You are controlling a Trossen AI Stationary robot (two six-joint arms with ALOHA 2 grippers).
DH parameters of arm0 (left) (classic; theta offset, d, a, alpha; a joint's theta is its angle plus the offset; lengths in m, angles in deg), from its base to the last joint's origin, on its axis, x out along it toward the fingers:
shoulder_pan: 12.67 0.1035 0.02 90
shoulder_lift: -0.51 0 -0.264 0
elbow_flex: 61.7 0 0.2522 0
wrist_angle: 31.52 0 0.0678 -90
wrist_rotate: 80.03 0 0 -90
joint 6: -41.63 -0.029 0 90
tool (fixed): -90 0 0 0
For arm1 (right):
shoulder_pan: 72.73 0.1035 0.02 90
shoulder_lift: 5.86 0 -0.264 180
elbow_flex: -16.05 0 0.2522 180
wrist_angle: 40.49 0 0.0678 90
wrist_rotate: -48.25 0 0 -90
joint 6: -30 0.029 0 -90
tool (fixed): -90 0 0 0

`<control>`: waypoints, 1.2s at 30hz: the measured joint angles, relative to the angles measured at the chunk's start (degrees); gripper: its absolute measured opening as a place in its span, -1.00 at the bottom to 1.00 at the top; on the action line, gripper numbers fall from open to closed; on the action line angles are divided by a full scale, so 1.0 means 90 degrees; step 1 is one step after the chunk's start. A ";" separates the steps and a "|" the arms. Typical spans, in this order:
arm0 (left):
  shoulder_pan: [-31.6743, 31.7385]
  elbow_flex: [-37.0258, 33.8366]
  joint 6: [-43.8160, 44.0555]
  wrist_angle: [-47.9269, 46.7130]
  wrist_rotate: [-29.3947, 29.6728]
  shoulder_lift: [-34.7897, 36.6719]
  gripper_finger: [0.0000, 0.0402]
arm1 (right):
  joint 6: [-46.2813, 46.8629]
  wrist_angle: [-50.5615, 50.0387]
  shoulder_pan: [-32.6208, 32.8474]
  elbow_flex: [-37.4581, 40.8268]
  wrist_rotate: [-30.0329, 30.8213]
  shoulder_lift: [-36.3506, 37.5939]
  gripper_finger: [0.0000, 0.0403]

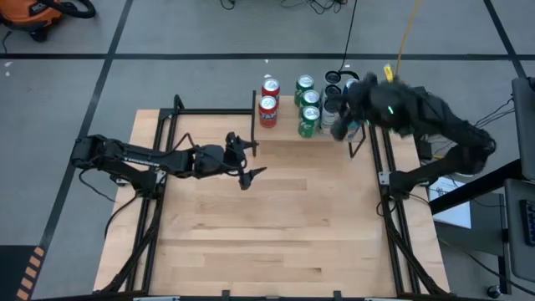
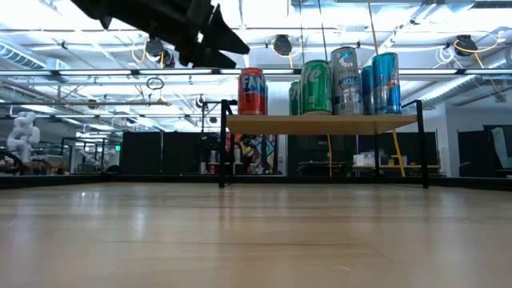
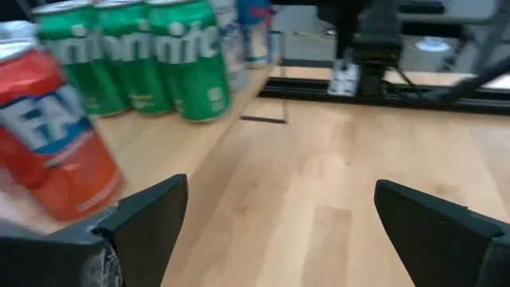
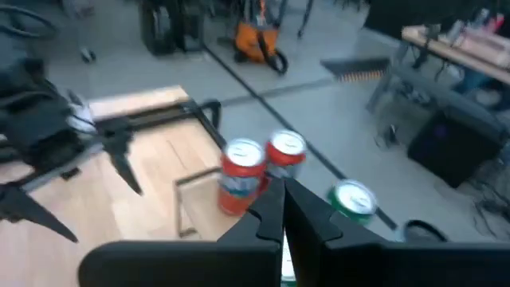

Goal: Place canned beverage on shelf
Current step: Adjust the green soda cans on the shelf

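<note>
All the cans point(image 2: 320, 82) are standing on the shelf point(image 2: 320, 122), the left gripper point(image 1: 249, 163) hangs wide open and empty, the right gripper point(image 4: 280, 209) is closed empty, so placing looks done.

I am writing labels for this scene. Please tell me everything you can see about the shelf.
The shelf is a small raised platform: a light wood plank top on thin black metal legs. It stands level at the table's far edge. Upright on it are two red cans, three green cans, and silver and blue cans at the right end. No gripper touches it.
</note>
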 joint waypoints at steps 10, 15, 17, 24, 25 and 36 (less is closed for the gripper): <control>0.0195 -0.0637 0.0011 0.2093 0.0489 -0.0876 0.98 | -0.0530 -0.3858 -0.2049 -0.4001 -0.2209 -0.3272 -1.00; 0.0279 -0.0643 0.0056 0.2046 0.0527 -0.1588 0.98 | -0.0827 -0.3810 -0.2676 -0.3886 -0.2658 -0.3545 -1.00; 0.0315 -0.0634 0.0183 0.2179 0.0565 -0.1846 0.98 | -0.0871 -0.3890 -0.2861 -0.3861 -0.2620 -0.3748 -1.00; 0.0359 -0.0636 0.0352 0.2467 0.0672 -0.2367 0.98 | -0.1063 -0.3790 -0.3149 -0.3875 -0.2676 -0.4041 -1.00; 0.0357 -0.0636 0.0352 0.2454 0.0703 -0.2393 0.98 | -0.1087 -0.3780 -0.3177 -0.3870 -0.2673 -0.4103 -1.00; 0.0354 -0.0636 0.0350 0.2407 0.0732 -0.2433 0.98 | -0.1149 -0.3689 -0.3250 -0.3859 -0.2692 -0.4505 -1.00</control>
